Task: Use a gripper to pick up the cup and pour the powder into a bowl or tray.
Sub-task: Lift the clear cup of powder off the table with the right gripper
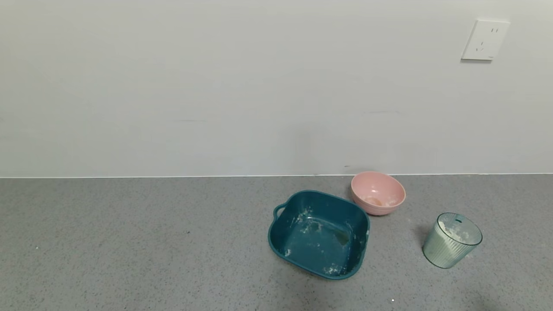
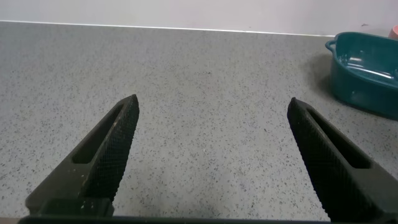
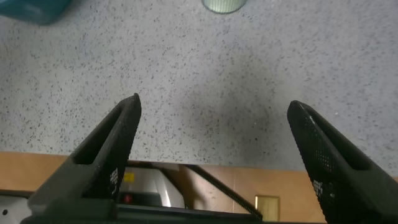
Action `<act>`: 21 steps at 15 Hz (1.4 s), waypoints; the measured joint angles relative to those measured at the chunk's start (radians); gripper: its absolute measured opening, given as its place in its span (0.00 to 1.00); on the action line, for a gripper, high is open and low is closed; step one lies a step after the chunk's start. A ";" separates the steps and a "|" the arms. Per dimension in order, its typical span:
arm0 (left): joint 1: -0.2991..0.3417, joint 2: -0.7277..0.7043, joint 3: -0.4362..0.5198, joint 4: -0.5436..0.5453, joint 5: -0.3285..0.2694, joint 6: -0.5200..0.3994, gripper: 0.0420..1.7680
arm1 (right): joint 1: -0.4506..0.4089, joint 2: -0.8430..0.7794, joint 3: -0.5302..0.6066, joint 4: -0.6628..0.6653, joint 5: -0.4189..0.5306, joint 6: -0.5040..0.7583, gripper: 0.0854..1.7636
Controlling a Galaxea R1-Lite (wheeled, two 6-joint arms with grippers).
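Note:
The ribbed pale green cup stands upright on the grey counter at the right, with white powder inside. The dark teal tub with a loop handle sits to its left, dusted with powder bits. Neither gripper shows in the head view. My left gripper is open over bare counter, with the tub far off to one side. My right gripper is open and empty above the counter's front edge; the cup's base and a tub corner show at that view's border.
A small pink bowl sits behind the tub near the wall. A wall socket is at the upper right. The counter's front edge lies under my right gripper, with a floor and a metal object below.

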 joint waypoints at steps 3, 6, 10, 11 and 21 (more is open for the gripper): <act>0.000 0.000 0.000 0.000 0.000 0.000 0.97 | -0.001 0.124 0.006 -0.073 0.012 -0.001 0.97; 0.000 0.000 0.000 0.000 0.000 0.000 0.97 | -0.001 0.250 0.028 -0.183 0.013 -0.005 0.97; 0.000 0.000 0.000 0.000 0.000 0.000 0.97 | -0.003 0.416 0.048 -0.338 0.013 -0.012 0.97; 0.000 0.000 0.000 0.000 0.000 0.000 0.97 | -0.003 0.452 0.051 -0.367 0.013 -0.013 0.97; 0.000 0.000 0.000 0.000 0.000 0.000 0.97 | -0.002 0.791 0.152 -0.904 0.012 -0.019 0.97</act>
